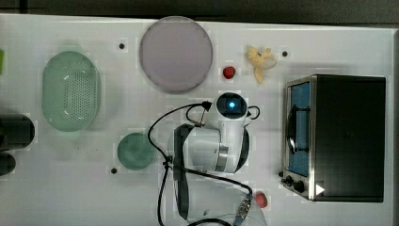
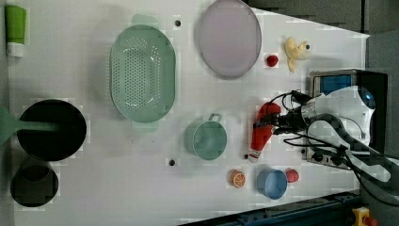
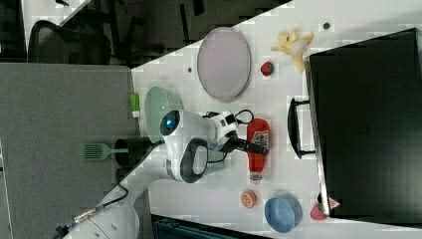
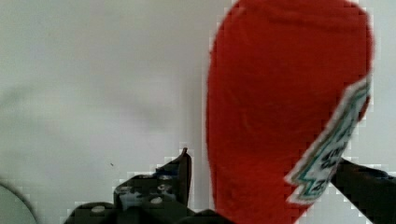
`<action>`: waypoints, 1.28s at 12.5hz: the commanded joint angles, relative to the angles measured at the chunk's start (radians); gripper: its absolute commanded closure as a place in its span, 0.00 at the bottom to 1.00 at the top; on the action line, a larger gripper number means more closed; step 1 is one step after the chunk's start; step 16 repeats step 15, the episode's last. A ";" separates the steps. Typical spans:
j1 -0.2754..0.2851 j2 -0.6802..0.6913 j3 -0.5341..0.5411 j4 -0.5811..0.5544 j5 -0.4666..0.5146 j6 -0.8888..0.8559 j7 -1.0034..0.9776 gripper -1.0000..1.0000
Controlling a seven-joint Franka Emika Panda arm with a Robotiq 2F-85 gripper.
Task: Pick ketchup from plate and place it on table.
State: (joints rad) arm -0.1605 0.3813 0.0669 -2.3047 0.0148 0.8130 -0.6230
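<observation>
We find the ketchup (image 3: 258,149) lying on the table (image 3: 278,99), off the plate (image 3: 223,62), gripper (image 4: 261,186) spread open astride its fuzzy, light, likely squeezable body, best held mid-body.

Bare table (image 2: 141,188) surrounds the ketchup (image 2: 261,133); the oven (image 3: 363,124) seemingly crowds one side.

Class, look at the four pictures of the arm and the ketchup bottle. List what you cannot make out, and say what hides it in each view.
- Top view: the arm covers the ketchup and claw.
- Wrist view: the ketchup is cut off by the picture's edges, so its cap is out of sight; the label print is too blurred to read.
- Left view: whether the claw touches the bottle is too small to tell.
- Right view: the oven hides the table behind it.
</observation>
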 commanded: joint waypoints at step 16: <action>0.007 -0.484 0.041 0.496 -0.001 -0.689 0.685 0.00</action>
